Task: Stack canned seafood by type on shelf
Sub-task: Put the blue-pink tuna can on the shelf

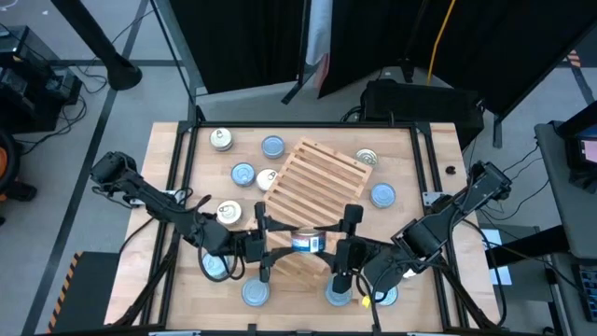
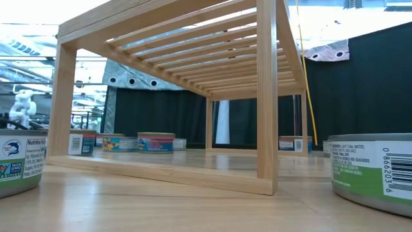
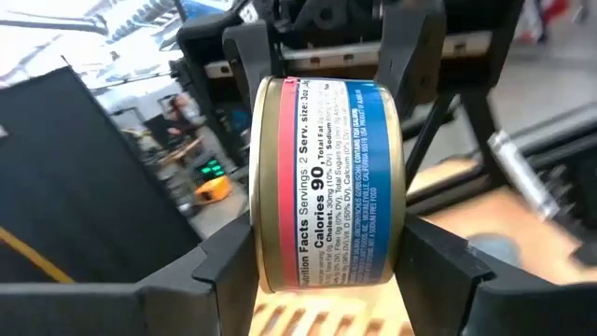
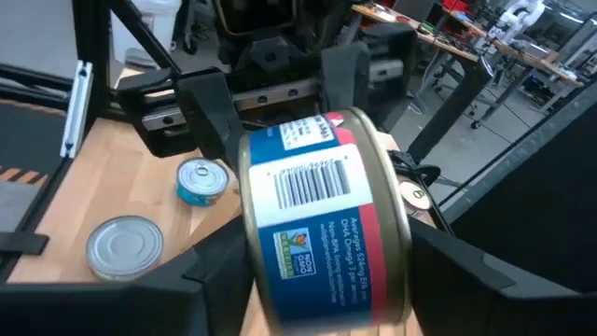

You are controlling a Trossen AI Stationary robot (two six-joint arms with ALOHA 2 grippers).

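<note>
While left (image 1: 264,245) pincer clamps round label-wrapped metal tin (image 1: 307,244) and right pincer lets go of it, slatted wood shelf (image 1: 312,191) beneath.

A tin (image 1: 307,244) sits between both claws over the shelf's (image 1: 312,182) near edge, other tins (image 1: 242,174) scattered around.

Both arms stretched in low from the two sides, left gripper (image 1: 270,245) and right gripper (image 1: 341,245) facing each other, fingers of the left pressed on the tin (image 1: 307,244) between them, those of the right opening to let it go.
</note>
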